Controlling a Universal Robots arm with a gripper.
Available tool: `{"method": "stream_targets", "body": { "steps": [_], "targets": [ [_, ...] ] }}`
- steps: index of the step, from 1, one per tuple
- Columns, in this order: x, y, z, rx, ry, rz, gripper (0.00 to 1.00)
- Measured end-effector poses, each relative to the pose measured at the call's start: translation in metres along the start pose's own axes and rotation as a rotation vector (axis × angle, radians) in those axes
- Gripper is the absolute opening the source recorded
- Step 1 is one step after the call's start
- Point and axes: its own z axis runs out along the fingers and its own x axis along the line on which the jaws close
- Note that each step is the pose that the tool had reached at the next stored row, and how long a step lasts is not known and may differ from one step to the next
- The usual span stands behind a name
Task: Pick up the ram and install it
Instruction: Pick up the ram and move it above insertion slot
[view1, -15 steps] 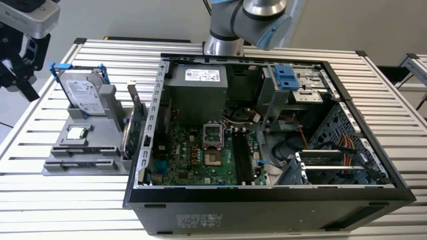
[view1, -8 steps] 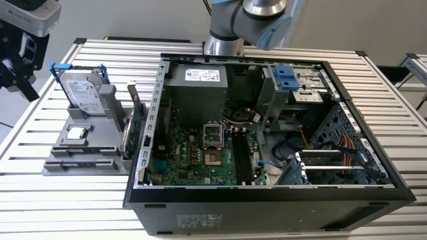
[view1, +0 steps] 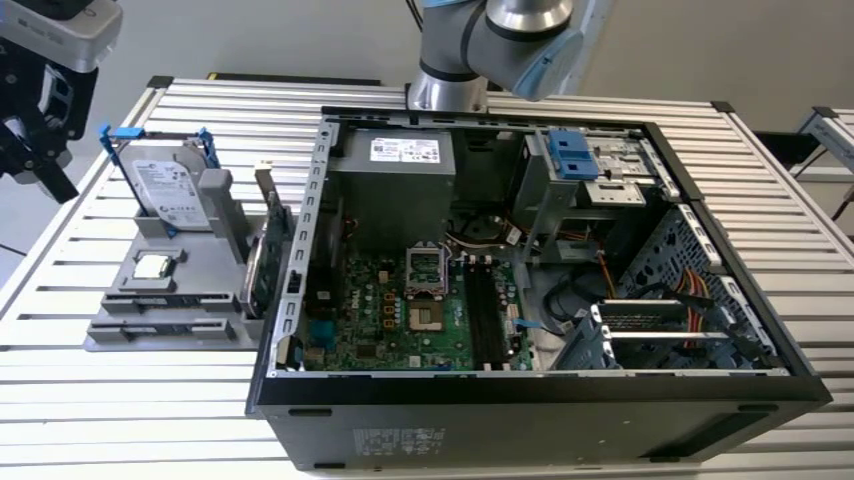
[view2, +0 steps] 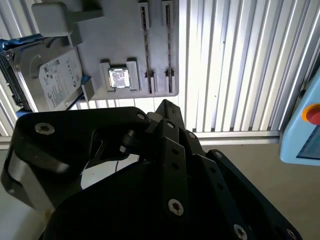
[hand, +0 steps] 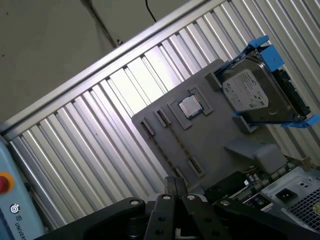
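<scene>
Black gripper held clear of the open computer case, its fingers drawn together tip to tip.

It hangs at the exterior view's left, by the edge of the slatted metal table and above the grey tray. In both wrist views the tray lies beyond the fingertips, carrying the hard drive in its blue caddy and the small square processor chip. No ram stick can be seen standing in the memory slots on the green motherboard, just beside the processor socket. A green expansion card stands upright between the tray and the case wall — well apart from the gripper.
</scene>
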Motion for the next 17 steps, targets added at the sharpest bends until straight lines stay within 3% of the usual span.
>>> {"method": "stream_targets", "body": {
  "steps": [7, 17],
  "targets": [
    [0.0, 0.0, -0.0001, -0.0004, 0.0016, -0.03, 0.0],
    [0.0, 0.0, 0.0, -0.0024, 0.0069, -0.149, 0.0]
  ]
}}
